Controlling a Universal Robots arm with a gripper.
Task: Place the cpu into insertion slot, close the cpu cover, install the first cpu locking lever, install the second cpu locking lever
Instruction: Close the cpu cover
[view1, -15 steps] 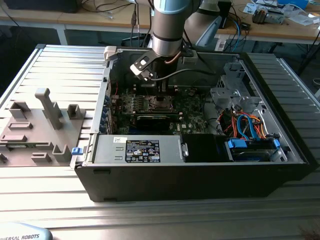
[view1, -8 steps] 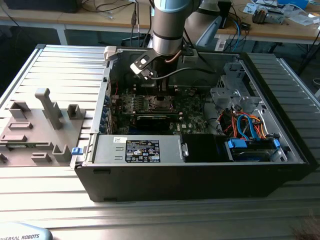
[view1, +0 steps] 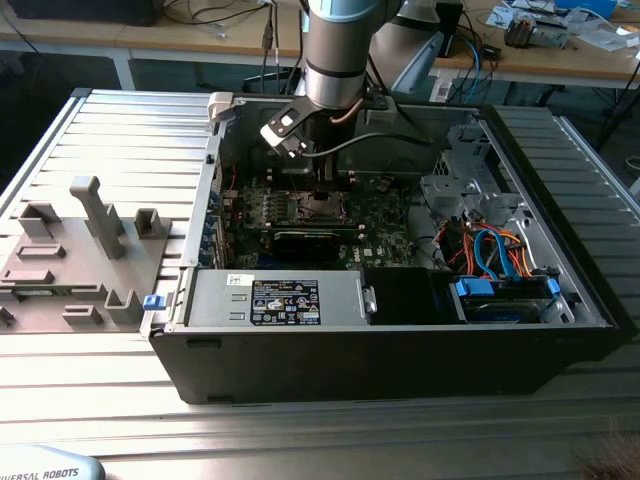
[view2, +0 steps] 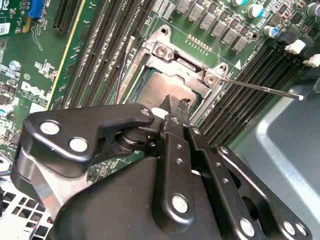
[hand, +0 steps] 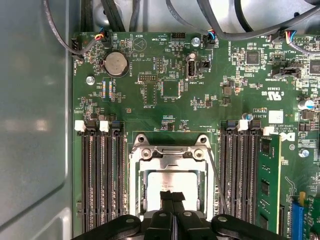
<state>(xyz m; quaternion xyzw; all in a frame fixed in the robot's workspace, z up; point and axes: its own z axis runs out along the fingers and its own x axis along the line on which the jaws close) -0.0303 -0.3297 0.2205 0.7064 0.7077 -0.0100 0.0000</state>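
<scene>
The cpu (hand: 172, 181) lies flat in the socket of the green board (hand: 165, 90), its silver top showing through the window of the cpu cover (hand: 170, 159). The cover (view2: 175, 62) lies down over the chip (view2: 160, 90). My gripper (hand: 172, 196) is shut, its two black fingertips pressed together and resting on the chip's top at the window's edge; between them I see nothing. One thin wire locking lever (view2: 260, 87) sticks out sideways from the socket corner over the memory slots. In the exterior view the gripper (view1: 322, 185) reaches down into the open case over the socket (view1: 322, 208).
Black memory slots (hand: 102, 180) flank the socket on both sides. Cables (hand: 235, 30) run along the board's far edge. The case wall (hand: 35, 125) stands close beside the board. A power supply (view1: 280, 300) and drive bay (view1: 500, 295) fill the case's front. A grey fixture (view1: 90, 240) sits outside on the exterior view's left.
</scene>
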